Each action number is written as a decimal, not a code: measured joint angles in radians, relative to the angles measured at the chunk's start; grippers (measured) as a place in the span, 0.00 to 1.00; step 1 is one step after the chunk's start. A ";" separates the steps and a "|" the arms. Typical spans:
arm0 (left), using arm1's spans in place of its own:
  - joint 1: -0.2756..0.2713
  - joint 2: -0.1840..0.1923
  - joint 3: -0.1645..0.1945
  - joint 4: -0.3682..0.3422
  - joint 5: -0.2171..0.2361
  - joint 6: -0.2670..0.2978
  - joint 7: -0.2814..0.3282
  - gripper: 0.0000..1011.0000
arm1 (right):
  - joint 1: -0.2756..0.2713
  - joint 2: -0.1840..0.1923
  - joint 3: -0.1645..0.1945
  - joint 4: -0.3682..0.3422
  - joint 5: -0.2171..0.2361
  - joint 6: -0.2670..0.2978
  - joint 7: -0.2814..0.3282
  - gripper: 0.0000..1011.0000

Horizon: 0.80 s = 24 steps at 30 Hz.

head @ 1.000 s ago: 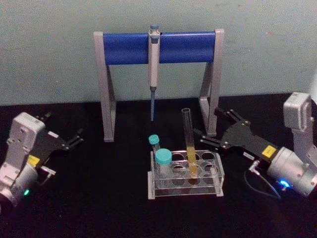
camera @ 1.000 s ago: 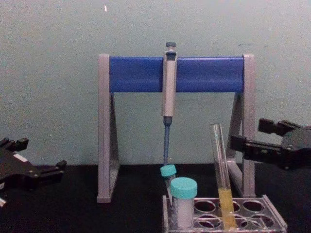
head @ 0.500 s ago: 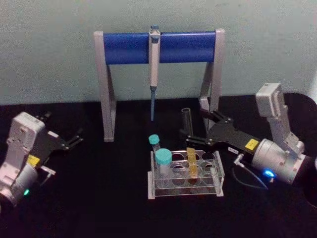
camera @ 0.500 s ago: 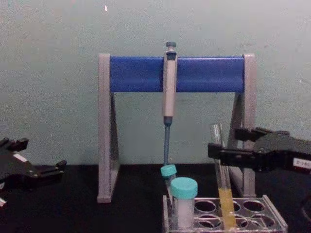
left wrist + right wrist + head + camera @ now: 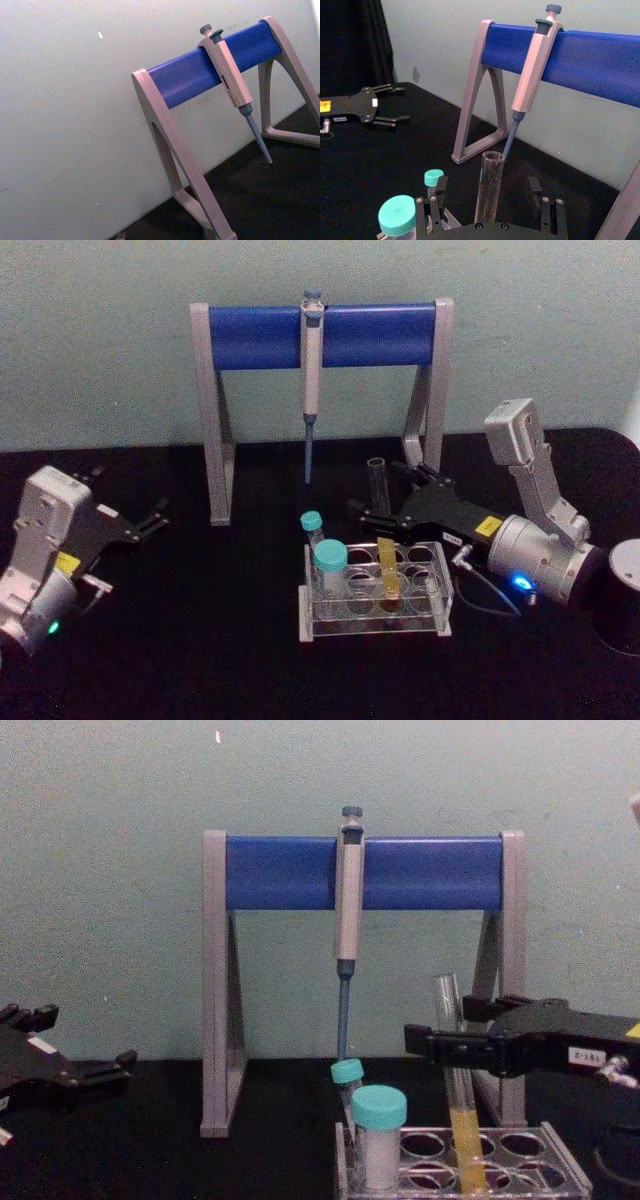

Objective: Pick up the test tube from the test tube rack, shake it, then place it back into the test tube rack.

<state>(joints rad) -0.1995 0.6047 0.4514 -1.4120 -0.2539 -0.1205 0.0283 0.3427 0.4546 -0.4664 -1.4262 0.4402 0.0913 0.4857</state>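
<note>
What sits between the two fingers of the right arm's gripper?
The test tube, upright, with a gap to each of the right gripper's fingers; the right wrist view shows it.

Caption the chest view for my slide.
Right tool open around the test tube standing in the test tube rack; left tool parked at the left edge.

A plain, pale grey-green wall [image 5: 100,360] fills the upper half of the head view and meets a black tabletop [image 5: 200,640] across the lower half, all evenly lit. At the centre, close to the wall, is a grey-legged stand [image 5: 213,440] with a blue crossbar, and a grey pipette [image 5: 311,360] hangs from its middle. The chest view shows a small white fleck [image 5: 217,736] on the wall at upper left, and the right wrist view a dark curtain [image 5: 350,45] at upper left.
</note>
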 joint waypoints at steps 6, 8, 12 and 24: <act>0.000 0.000 0.000 0.000 0.000 0.000 0.000 0.99 | -0.009 -0.012 0.006 -0.008 -0.020 0.006 -0.029 0.99; 0.000 0.000 0.000 0.000 0.000 0.000 0.000 0.99 | -0.013 -0.015 0.008 -0.010 -0.027 0.008 -0.036 0.99; 0.000 0.000 0.000 0.000 0.000 0.000 0.000 0.99 | -0.016 -0.023 0.014 -0.011 -0.036 0.011 -0.046 0.99; 0.000 0.000 0.000 0.000 0.000 0.000 0.000 0.99 | -0.027 -0.040 0.035 -0.013 -0.044 0.018 -0.054 0.99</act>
<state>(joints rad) -0.1996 0.6047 0.4514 -1.4120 -0.2539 -0.1205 0.0283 0.3159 0.4145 -0.4313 -1.4391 0.3961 0.1090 0.4320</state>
